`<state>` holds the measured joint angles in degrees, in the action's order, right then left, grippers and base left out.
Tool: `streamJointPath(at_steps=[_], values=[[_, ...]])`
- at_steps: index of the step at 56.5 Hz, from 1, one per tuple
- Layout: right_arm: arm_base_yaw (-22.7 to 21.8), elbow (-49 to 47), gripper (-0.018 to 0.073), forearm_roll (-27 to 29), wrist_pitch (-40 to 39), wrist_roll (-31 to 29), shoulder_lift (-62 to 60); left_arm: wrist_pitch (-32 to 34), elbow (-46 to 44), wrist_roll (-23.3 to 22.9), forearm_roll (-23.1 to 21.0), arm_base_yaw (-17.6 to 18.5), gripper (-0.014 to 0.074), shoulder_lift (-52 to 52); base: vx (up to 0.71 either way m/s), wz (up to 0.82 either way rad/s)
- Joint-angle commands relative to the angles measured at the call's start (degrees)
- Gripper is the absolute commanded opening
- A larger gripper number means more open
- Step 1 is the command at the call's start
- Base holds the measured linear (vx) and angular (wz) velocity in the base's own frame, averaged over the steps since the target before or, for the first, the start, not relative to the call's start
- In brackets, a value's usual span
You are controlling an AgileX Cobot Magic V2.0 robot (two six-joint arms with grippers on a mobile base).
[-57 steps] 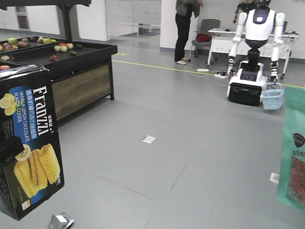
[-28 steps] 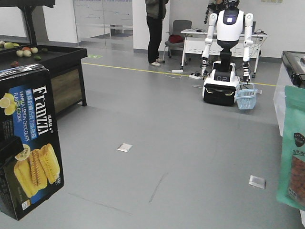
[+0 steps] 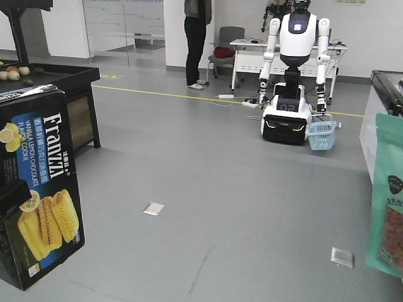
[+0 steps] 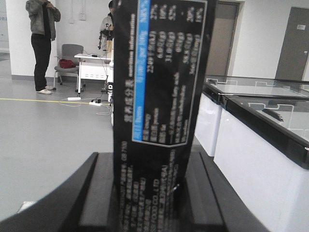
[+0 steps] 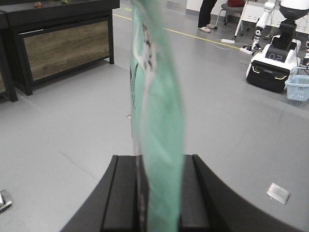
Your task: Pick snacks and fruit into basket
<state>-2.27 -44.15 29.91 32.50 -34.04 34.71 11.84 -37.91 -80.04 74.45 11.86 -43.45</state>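
The black-and-blue Franzzi cookie box (image 3: pixel 41 189) hangs upright at the left of the front view. In the left wrist view the cookie box (image 4: pixel 159 96) stands between the fingers of my left gripper (image 4: pixel 150 166), which is shut on it. The mint-green pouch (image 3: pixel 387 201) hangs at the right edge. My right gripper (image 5: pixel 155 166) is shut on the pouch (image 5: pixel 157 96), seen edge-on. The light blue basket (image 3: pixel 321 134) sits on the floor far ahead; the right wrist view shows the basket (image 5: pixel 298 87) too. Fruit (image 3: pixel 12 74) lies on the stand, too small to tell apart.
A white humanoid robot (image 3: pixel 293 69) stands just left of the basket. A person (image 3: pixel 195 38), a chair and a white table are behind it. A black produce stand (image 3: pixel 63 78) is at the left. A glass-topped freezer chest (image 4: pixel 251 145) is at the right. Metal floor plates (image 3: pixel 153 208) dot the grey floor.
The front view has swung right: the produce stand has slid off to the left and the humanoid robot and basket have shifted towards the middle. Both grippers still hold the box and pouch.
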Motion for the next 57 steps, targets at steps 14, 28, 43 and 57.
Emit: streamJointPath(at_steps=[14,28,43,57], values=[[-0.2,-1.7,-0.0009,1.1,-4.9,-0.2,0.1,1.4,-1.9,-0.5,-1.1,0.1,0.0002,0.4,0.36,-0.06],[-0.2,-1.7,-0.0009,1.1,-4.9,-0.2,0.1,1.4,-1.9,-0.5,-1.1,0.1,0.0002,0.4,0.38,-0.07],[-0.2,-1.7,-0.0009,1.1,-4.9,-0.2,0.1,1.4,-1.9,-0.5,-1.1,0.1,0.0002,0.4,0.39,-0.08],[-0.2,-1.7,-0.0009,1.1,-4.6,-0.2,0.1,1.2,-1.9,-0.5,-1.1,0.1,0.0002,0.4,0.38,-0.11]])
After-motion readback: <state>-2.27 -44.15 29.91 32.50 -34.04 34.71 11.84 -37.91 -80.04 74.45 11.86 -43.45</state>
